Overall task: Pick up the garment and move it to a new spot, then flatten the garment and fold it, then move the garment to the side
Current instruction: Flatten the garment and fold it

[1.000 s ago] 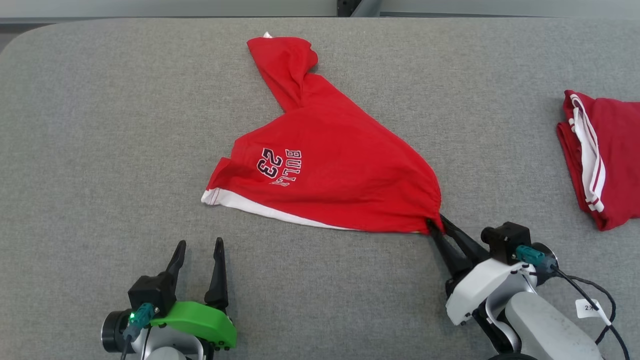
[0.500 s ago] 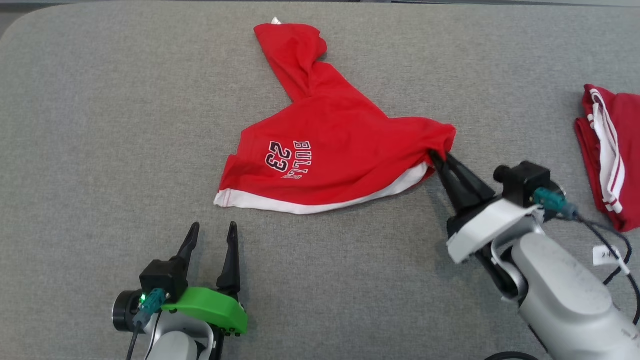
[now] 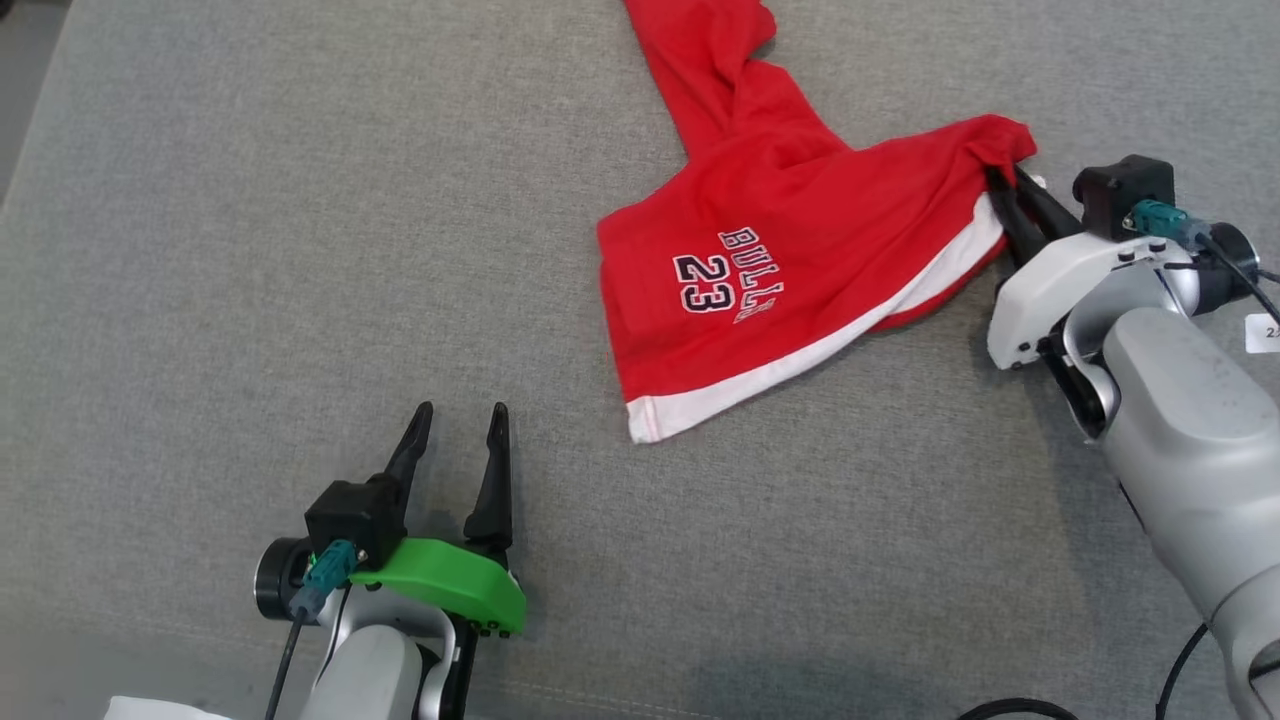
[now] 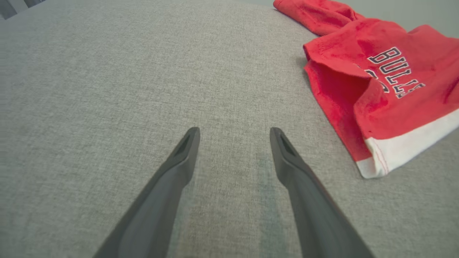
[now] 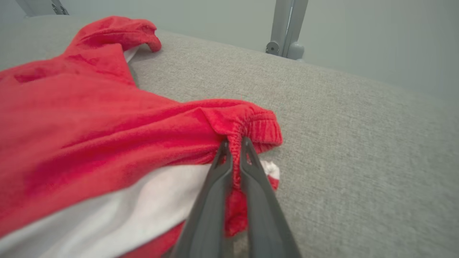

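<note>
Garment [image 3: 800, 250] red, upper right, on grey worktop [image 3: 250, 250] | right gripper [image 3: 1003, 183] clamped on its gathered edge | left gripper [image 3: 461, 410] apart, lower left

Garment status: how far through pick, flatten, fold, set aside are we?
Done: the grasp. The right gripper is shut on a bunched elastic edge of the red garment. In hand: the first step, moving it to a new spot. Left: flattening, folding and setting aside. It lies crumpled on the grey table, and the left gripper hangs open over bare surface, touching nothing.
</note>
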